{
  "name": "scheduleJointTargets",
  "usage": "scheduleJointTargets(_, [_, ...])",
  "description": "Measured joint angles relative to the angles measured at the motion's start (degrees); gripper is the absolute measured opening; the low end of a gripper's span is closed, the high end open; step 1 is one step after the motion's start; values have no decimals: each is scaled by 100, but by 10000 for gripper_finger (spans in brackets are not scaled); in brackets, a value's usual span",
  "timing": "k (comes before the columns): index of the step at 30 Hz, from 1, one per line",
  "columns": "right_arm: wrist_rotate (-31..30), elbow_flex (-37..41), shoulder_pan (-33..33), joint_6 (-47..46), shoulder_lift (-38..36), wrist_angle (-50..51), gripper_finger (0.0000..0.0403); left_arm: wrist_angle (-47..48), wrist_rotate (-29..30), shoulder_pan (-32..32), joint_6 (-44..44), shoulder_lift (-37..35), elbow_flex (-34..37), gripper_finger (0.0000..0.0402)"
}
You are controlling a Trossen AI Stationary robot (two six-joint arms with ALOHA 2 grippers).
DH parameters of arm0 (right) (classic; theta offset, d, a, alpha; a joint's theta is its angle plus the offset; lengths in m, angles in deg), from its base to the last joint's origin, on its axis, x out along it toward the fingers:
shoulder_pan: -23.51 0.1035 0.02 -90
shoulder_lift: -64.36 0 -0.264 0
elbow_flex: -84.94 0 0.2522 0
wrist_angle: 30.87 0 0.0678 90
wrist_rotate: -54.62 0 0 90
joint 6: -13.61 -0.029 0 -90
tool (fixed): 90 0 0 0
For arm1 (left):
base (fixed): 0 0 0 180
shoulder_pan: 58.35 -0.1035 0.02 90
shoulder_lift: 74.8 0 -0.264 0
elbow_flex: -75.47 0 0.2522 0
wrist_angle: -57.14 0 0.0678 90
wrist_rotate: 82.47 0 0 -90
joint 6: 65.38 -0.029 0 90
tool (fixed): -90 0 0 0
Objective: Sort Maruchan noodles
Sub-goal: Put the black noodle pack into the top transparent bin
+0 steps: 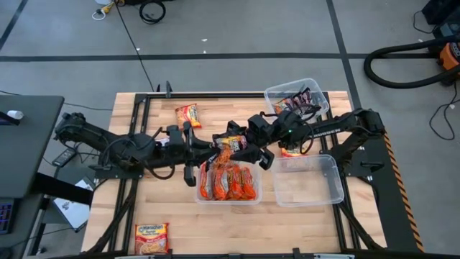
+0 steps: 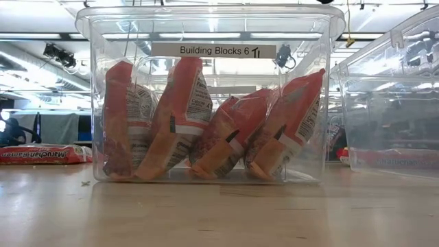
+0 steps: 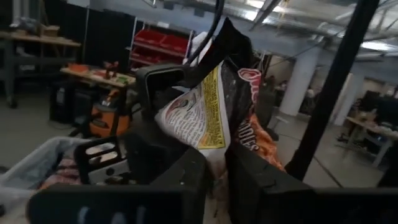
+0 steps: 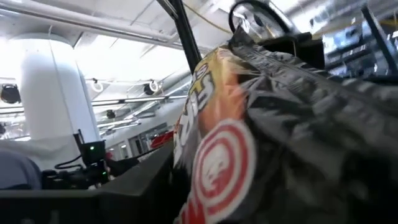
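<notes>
Centre of the high view: the left gripper (image 1: 219, 147) pinches a dark noodle packet (image 1: 231, 143), which stands on edge between its fingers (image 3: 186, 180), long axis upright in the left wrist view. The right gripper (image 1: 251, 137) meets the same packet from the right; its grip cannot be determined. Just below, a clear bin (image 1: 253, 198) holds orange packets (image 1: 228, 180), upright and leaning.

right claw (image 1: 253, 144) tips hidden behind dark packet (image 4: 292, 124), packet print blurred
</notes>
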Motion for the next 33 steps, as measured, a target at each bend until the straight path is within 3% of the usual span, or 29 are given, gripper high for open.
scheduleJointTargets(10, [410,2,-680,-802,-94,505,149,1188,24,-4,515,-971,0,190])
scheduleJointTargets(13, [441,2,-987,-681,-365,1401,130,1588,35,85,544,-1370,0,220])
scheduleJointTargets(16, [352,2,-1395,-231,-823,3008,117,2052,78,204,647,-1686,0,231])
scheduleJointTargets(19, [-163,2,-1861,466,-1446,4857,110,2575,299,345,873,-1890,-1,231])
scheduleJointTargets(27, [-2426,2,-3460,1266,-2629,9140,107,3799,1045,334,1519,-1873,-2,223])
scheduleJointTargets(30, [-2880,2,-4063,1398,-2675,10081,107,4263,1179,112,1882,-1824,-2,222])
scheduleJointTargets(33, [-2859,2,-4554,1512,-2507,10500,107,4887,920,-327,2517,-1839,-2,222])
